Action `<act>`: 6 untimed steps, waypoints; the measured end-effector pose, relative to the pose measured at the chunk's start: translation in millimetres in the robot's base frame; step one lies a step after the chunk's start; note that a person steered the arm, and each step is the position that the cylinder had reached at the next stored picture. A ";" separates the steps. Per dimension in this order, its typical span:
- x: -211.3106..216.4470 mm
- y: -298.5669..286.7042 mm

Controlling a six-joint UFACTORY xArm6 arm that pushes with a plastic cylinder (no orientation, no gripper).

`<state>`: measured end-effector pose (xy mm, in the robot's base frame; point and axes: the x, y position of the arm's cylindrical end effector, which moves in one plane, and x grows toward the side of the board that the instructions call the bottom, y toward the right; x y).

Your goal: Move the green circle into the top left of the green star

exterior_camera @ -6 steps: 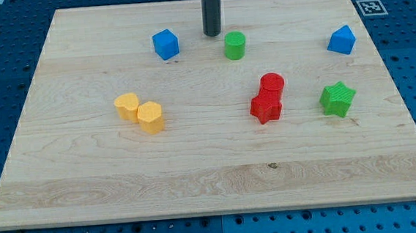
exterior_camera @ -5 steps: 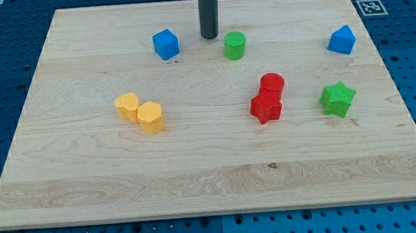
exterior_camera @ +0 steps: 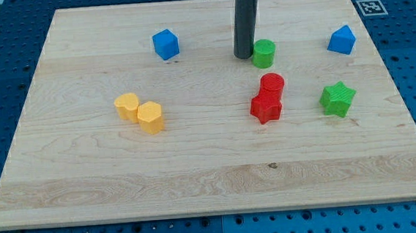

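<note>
The green circle (exterior_camera: 264, 54) stands on the board right of the top middle. My tip (exterior_camera: 244, 55) is against its left side, touching or nearly so. The green star (exterior_camera: 337, 98) lies at the view's right, below and to the right of the green circle, well apart from it.
A red circle (exterior_camera: 272, 84) and a red star (exterior_camera: 266, 107) sit close together just below the green circle. A blue cube (exterior_camera: 165, 44) is at the top left, a blue block (exterior_camera: 342, 40) at the top right. Two yellow blocks (exterior_camera: 139, 112) lie at the left.
My tip has moved right and a little down. The green circle has slid right and slightly down, closer to the red circle. The other blocks have not moved.
</note>
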<state>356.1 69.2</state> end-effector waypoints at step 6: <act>2.7 24.2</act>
<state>358.9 93.4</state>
